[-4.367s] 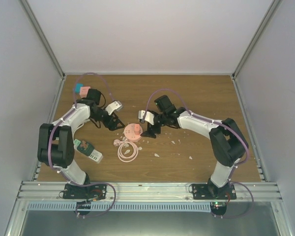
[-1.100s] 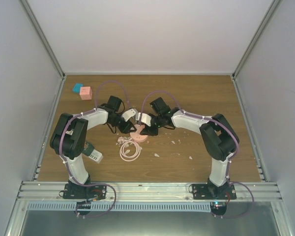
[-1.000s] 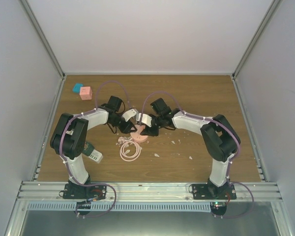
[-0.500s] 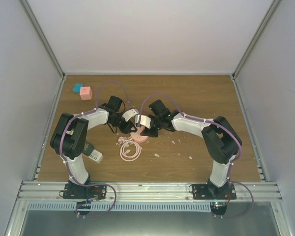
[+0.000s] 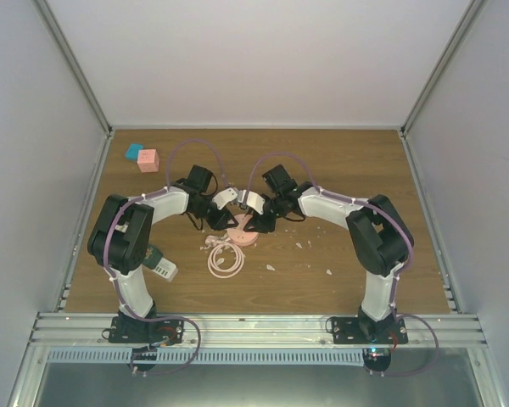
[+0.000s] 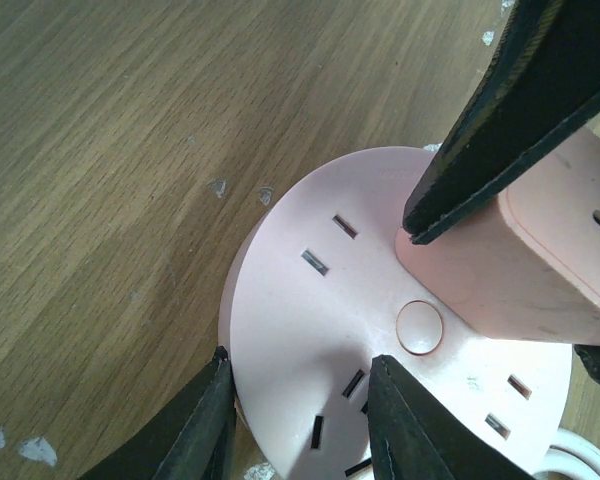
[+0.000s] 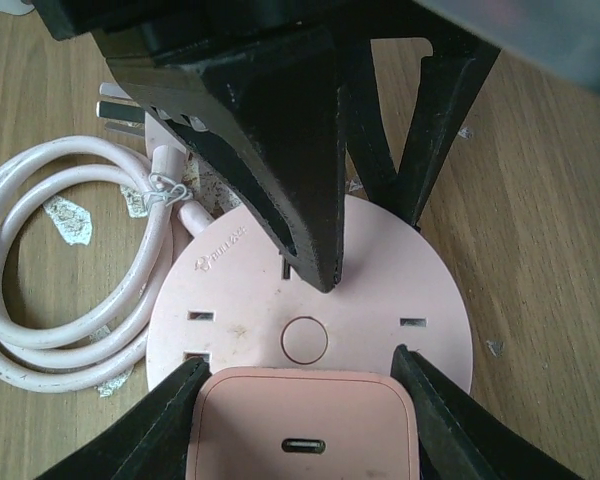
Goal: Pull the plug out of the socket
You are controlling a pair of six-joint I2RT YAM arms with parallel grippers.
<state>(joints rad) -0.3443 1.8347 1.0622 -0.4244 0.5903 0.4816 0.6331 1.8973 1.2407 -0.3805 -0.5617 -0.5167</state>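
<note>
The socket (image 7: pixel 310 290) is a round pink disc lying flat on the wooden table, also seen in the top view (image 5: pixel 240 232) and the left wrist view (image 6: pixel 310 330). The plug (image 7: pixel 302 425), a pink square block with a small port on top, stands in the socket's edge (image 6: pixel 520 265). My right gripper (image 7: pixel 302 415) is shut on the plug, one finger against each side. My left gripper (image 6: pixel 300 420) is shut on the socket opposite the plug, one finger outside the rim and the other on the face. In the top view the two grippers (image 5: pixel 226 222) (image 5: pixel 256 220) meet over the socket and hide the plug.
The socket's white cable (image 5: pixel 222 259) lies coiled just in front of it. A green and white object (image 5: pixel 157 261) lies by the left arm. A pink cube (image 5: pixel 148 159) and a teal cube (image 5: pixel 134 152) sit at the far left. White scraps (image 5: pixel 329 272) dot the table.
Since the oldest frame both grippers have come in onto the socket, the left from the left. Over the last second the right wrist has shifted slightly; the socket has stayed put.
</note>
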